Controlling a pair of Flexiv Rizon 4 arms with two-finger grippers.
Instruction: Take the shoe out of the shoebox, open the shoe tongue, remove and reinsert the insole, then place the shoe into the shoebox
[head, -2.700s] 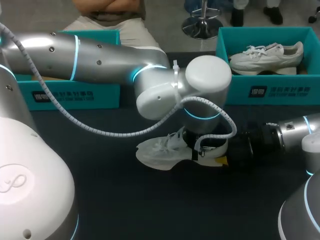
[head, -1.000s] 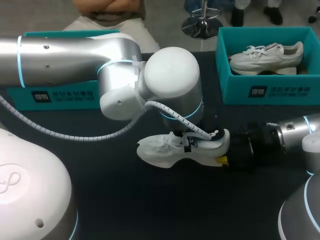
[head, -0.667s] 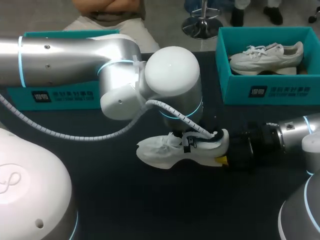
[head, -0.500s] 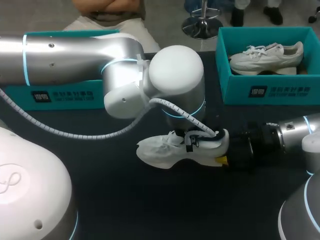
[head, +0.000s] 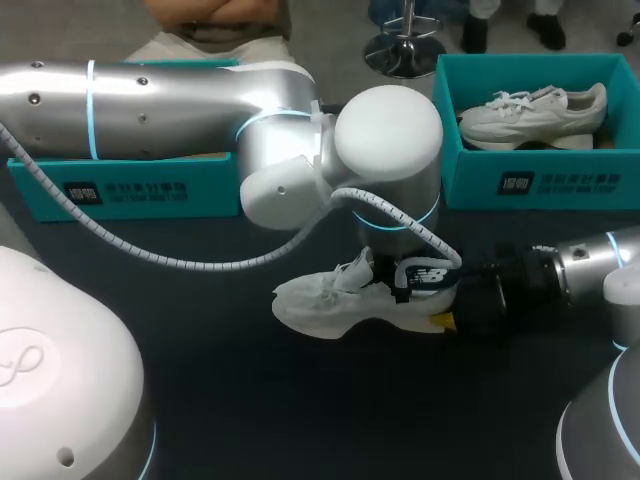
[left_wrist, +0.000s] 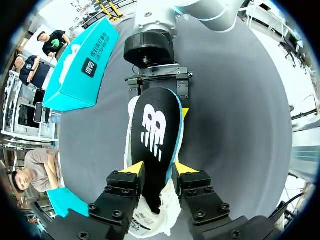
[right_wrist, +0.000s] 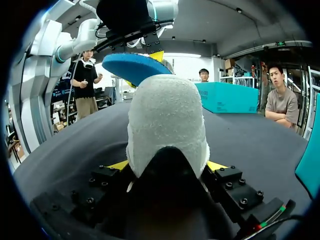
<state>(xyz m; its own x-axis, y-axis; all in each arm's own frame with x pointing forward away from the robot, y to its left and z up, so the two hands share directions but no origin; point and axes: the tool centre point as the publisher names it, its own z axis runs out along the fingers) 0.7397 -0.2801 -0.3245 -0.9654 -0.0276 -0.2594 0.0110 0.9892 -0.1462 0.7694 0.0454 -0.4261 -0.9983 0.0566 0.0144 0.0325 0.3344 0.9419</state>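
Note:
A white shoe (head: 320, 300) lies on its sole on the dark table, toe pointing left. My right gripper (head: 447, 303) is shut on its heel (right_wrist: 167, 125), a yellow tip on each side (right_wrist: 167, 165). A black insole (head: 428, 275) with a white logo slants out of the shoe. Its heel end stands above the collar, showing a blue underside (right_wrist: 132, 67). My left arm reaches in over the shoe. My left gripper (left_wrist: 158, 169) is open astride the insole (left_wrist: 155, 135), whose lower end goes down into the shoe (left_wrist: 131, 127).
A teal shoebox (head: 530, 185) at the back right holds another white shoe (head: 530, 110). A second teal box (head: 130, 185) stands at the back left, mostly behind my left arm. Bare dark table lies in front of the shoe.
My left arm has risen and its fingers have parted. The insole's logo end now shows above the collar. The right arm and shoe have stayed put.

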